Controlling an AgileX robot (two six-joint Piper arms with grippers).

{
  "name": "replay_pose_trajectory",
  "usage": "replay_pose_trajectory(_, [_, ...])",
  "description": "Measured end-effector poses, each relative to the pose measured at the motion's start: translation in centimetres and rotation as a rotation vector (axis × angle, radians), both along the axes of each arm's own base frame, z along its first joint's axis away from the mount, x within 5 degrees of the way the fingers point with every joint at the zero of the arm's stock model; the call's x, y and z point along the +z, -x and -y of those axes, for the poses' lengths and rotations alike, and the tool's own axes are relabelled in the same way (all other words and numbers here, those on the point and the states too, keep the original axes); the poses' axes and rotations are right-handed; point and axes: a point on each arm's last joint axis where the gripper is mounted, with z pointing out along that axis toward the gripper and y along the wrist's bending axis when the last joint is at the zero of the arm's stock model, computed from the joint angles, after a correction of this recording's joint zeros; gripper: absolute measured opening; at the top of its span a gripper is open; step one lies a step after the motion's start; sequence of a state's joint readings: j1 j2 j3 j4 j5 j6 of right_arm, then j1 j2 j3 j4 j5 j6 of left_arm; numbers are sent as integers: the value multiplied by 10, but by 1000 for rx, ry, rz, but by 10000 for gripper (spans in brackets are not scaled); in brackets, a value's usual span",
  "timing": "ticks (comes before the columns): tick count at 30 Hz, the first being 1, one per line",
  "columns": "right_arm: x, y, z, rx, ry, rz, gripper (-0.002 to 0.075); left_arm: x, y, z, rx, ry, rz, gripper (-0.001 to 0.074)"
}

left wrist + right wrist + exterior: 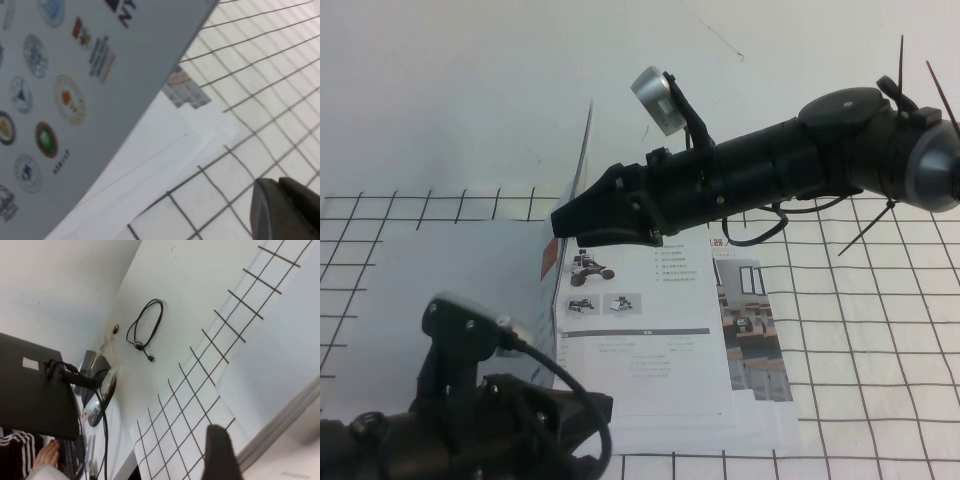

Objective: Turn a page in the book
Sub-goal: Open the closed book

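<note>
High view: the worktop (440,90) is plain white, and a sheet ruled with a black grid (880,340) covers its near half. The book (660,350) lies open on that grid near the middle, with a blank white leaf on its left side and printed text with small photos on its right.

At the lower left the left arm reaches in. The left claw (582,432) hangs over the near end of the book's spine, and I cannot tell how its fingers stand. In the left wrist view one dark finger (282,210) shows above bare grid, apart from the paper, with rows of round logos on the raised sheet beside it.

At the book's spine the page (574,215) stands nearly upright, seen edge-on, with a strip of red at its lower edge. The right claw (570,222) meets this page at mid height, coming in from the right on its long dark arm, which crosses beyond the book and leaves its far half in view. Whether its fingers pinch the sheet cannot be made out.

In the right wrist view a black looped cable (146,329) lies on the white worktop beyond the grid, and a black laptop (35,390) sits at the edge.
</note>
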State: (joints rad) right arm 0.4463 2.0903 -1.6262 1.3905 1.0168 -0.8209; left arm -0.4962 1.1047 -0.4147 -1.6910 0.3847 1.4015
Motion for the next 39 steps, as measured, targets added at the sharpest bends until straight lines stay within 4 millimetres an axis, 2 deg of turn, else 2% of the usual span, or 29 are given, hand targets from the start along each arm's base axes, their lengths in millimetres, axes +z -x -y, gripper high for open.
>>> replay_pose_trajectory(10, [2, -1, -1, -12, -26, 8, 413, 23, -14, 28, 191, -74, 67, -3])
replay_pose_trajectory(17, [4, 2, -1, 21, -42, 4, 413, 22, -29, 37, 255, -99, 47, -3])
replay_pose_trajectory(26, [8, 5, -1, 43, -57, 9, 413, 16, -38, 28, 393, -164, 50, -3])
replay_pose_trajectory(33, [33, 12, 3, 58, -85, 97, 408, 16, -42, 18, 517, -194, 57, -3])
replay_pose_trajectory(36, [39, 15, 5, 73, -73, 142, 375, 16, -43, 14, 564, -197, 54, -3])
replay_pose_trajectory(39, [36, 18, 7, 102, 4, 192, 318, 16, -44, 12, 583, -201, 56, -3])
